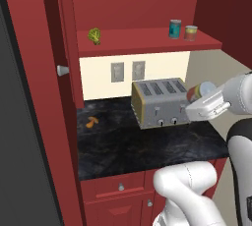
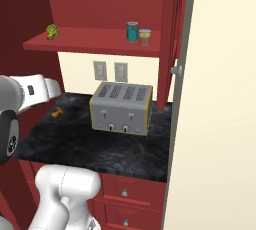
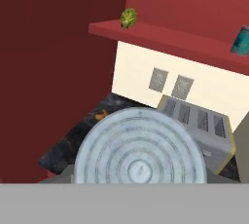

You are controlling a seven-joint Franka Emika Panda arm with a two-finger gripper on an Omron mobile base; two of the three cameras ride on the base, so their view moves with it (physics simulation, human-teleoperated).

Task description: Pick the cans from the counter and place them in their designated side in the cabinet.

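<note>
— What sits on the flat red shelf board (image 1: 142, 41) of the dark red wooden wall cabinet?
— A green leafy lump (image 1: 94, 35) at its left end. At the right end, a teal-labelled tin can (image 1: 174, 28) with a red-and-yellow-labelled tin can (image 1: 191, 33) just beside it, on its right.
— And below?
— A silver four-slot metal toaster (image 1: 160, 102) stands on the black marbled stone counter (image 1: 138, 146), with a small orange curved item (image 1: 91, 121) to its left. A silver-topped third can (image 1: 201, 91) sits in the two-finger gripper (image 1: 196, 97), right of the toaster, above the counter.

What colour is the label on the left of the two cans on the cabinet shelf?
Teal, with a silvery top. The left can shows best in the right base view, beside a red-and-yellow one.
</note>
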